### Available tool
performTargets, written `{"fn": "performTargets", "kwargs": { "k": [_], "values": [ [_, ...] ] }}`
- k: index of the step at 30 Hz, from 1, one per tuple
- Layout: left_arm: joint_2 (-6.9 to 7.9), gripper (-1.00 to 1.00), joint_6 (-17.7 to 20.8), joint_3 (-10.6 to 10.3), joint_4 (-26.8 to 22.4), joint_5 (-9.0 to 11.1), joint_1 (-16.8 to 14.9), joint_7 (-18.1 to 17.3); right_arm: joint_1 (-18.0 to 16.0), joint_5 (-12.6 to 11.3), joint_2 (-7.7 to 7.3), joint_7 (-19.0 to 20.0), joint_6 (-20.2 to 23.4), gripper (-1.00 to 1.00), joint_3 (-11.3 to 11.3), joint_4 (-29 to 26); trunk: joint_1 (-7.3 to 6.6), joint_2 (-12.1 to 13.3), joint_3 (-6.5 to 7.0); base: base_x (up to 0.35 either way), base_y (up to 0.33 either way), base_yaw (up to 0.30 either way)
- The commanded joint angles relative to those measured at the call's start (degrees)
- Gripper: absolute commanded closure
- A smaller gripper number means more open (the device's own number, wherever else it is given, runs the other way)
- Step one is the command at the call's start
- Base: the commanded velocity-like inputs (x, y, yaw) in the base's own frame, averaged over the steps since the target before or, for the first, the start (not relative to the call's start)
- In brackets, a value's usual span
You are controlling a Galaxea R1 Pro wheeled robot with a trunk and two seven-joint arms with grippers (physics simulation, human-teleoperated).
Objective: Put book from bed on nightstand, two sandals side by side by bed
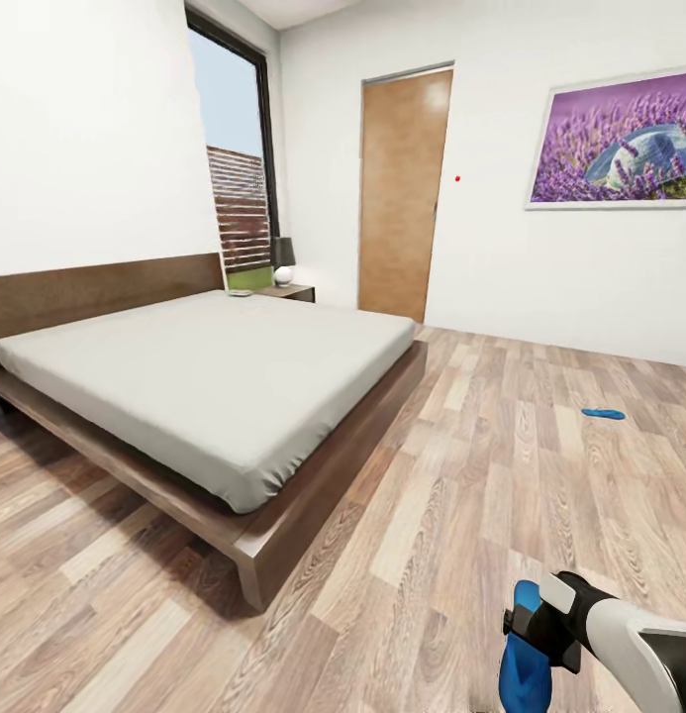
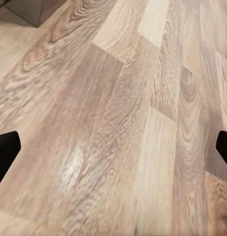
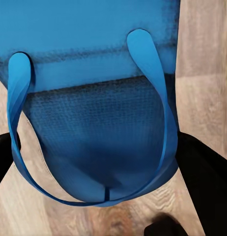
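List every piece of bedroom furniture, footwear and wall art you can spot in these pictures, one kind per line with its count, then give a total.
Beds: 1, the bed
Nightstands: 1, the nightstand
Lamps: 1, the lamp
Sandals: 2, the held sandal in the right gripper, the far sandal on the floor
Wall pictures: 1, the lavender picture
Total: 6

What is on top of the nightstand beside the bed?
On the nightstand stands a lamp with a dark shade and white base. A flat thing lies near its bed-side edge, too small to identify.

A closed wooden door (image 1: 403, 193) stands at twelve o'clock, a tall dark-framed window (image 1: 236, 158) at eleven. A framed lavender picture (image 1: 614, 140) hangs on the white wall at two o'clock. Wood-plank floor (image 1: 461, 495) runs throughout
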Motion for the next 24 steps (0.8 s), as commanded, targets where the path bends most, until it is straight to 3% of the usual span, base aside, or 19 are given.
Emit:
{"fn": "performTargets", "kwargs": {
  "k": [1, 24],
  "values": [
    [0.02, -1.0, 0.0, -0.19, 0.06, 0.59, -0.02, -0.4, -0.07, -0.41, 0.01, -0.36, 0.01, 1.0, -0.08, 0.06, -0.01, -0.03, -0.06, 0.0, 0.0, -0.234],
    [0.02, -1.0, 0.0, -0.19, 0.06, 0.59, -0.02, -0.4, -0.07, -0.41, 0.01, -0.36, 0.01, 1.0, -0.08, 0.06, -0.01, -0.03, -0.06, 0.0, 0.0, -0.23]
  ]
}}
